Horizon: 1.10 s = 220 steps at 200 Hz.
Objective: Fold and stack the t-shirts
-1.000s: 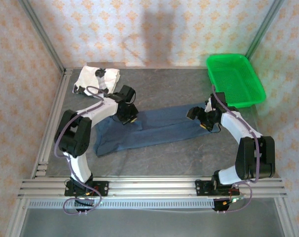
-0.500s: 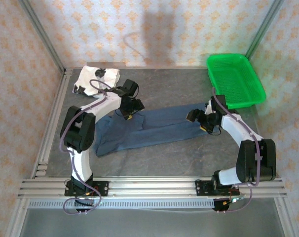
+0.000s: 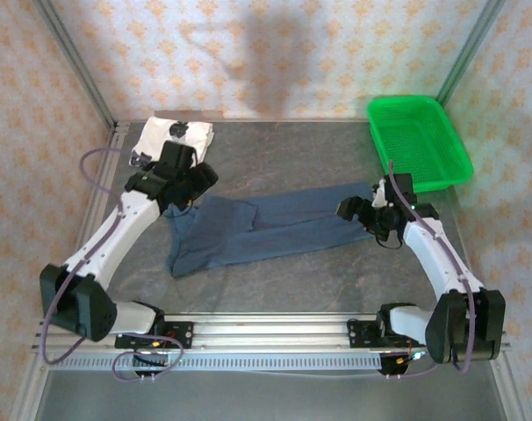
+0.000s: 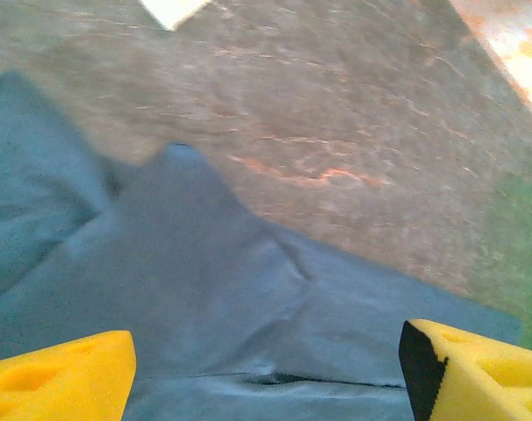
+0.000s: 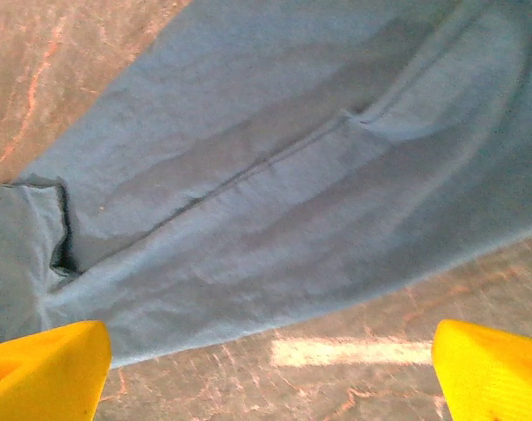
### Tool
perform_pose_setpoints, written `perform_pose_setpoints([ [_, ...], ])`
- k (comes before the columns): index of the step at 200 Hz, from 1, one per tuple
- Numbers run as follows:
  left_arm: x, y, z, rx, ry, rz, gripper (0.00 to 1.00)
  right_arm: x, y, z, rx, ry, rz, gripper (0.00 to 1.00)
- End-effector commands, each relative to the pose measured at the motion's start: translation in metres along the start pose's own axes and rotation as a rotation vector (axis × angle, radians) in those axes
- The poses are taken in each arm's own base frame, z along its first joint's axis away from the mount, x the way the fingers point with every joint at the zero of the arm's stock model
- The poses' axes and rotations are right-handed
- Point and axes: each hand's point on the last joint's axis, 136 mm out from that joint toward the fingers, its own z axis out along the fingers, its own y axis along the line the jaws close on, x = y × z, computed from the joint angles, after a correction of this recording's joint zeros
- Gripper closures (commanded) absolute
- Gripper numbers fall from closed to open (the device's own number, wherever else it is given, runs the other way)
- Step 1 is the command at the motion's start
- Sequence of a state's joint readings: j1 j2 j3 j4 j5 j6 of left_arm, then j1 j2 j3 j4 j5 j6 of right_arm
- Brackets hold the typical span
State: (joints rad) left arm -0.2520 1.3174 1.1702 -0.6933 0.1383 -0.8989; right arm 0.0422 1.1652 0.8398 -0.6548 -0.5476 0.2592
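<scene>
The navy t-shirt (image 3: 266,226) is seen laid across mid-frame, its long axis running left to right. The left gripper (image 3: 192,186) is poised at its left end and the right gripper (image 3: 361,212) at its right, both spread wide and empty. The white t-shirt (image 3: 174,136) is folded at upper left.

1. Free room, near: bare table (image 3: 292,285) between the navy t-shirt (image 3: 266,230) and the front rail (image 3: 275,331). You can pass either arm here.
2. Free room, back: an open strip of table between the white t-shirt (image 3: 161,133) and the green basket (image 3: 418,140).
3. Obstacle, back right: the basket's wall, near your right gripper (image 3: 352,209).
4. Obstacle, back left: the white t-shirt, close behind your left gripper (image 3: 194,189).
5. Obstacle, sides: the papered walls (image 3: 20,175) hem in both arms.
6. Jaw gaps: both stand wide above navy cloth, with nothing between the fingers.
</scene>
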Motion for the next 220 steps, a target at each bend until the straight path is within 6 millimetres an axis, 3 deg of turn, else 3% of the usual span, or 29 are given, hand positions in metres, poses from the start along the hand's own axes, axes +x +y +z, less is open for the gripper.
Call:
perform_pose_setpoints([
  [1,0.012,0.052,-0.014,-0.127,-0.002,-0.025,0.19,-0.002,-0.019,-0.020,0.123,-0.028,0.012,0.03],
  [41,0.039,0.098,-0.015,-0.160,0.019,-0.113,0.19,-0.013,-0.028,-0.016,0.167,-0.003,0.054,0.03],
  [87,0.051,0.109,0.004,-0.162,0.042,-0.141,0.22,-0.025,-0.024,0.008,0.130,0.049,0.090,0.06],
  [99,0.053,0.110,0.013,-0.177,0.055,-0.140,0.25,-0.027,-0.023,0.020,0.112,0.075,0.100,0.13],
  [113,0.053,0.108,0.026,-0.177,0.064,-0.145,0.31,-0.029,-0.024,0.032,0.104,0.103,0.118,0.27],
  [131,0.051,0.106,0.044,-0.195,0.073,-0.152,0.42,-0.031,-0.034,0.053,0.133,0.137,0.158,0.49],
  [150,0.051,0.101,0.064,-0.210,0.105,-0.156,0.51,-0.035,-0.049,0.071,0.195,0.150,0.198,0.61],
  [182,0.051,0.119,0.090,-0.354,0.126,-0.129,0.57,-0.041,-0.068,0.087,0.269,0.117,0.250,0.67],
  [220,0.045,0.122,0.120,-0.431,0.148,-0.090,0.59,-0.032,-0.092,0.095,0.371,0.107,0.293,0.70],
])
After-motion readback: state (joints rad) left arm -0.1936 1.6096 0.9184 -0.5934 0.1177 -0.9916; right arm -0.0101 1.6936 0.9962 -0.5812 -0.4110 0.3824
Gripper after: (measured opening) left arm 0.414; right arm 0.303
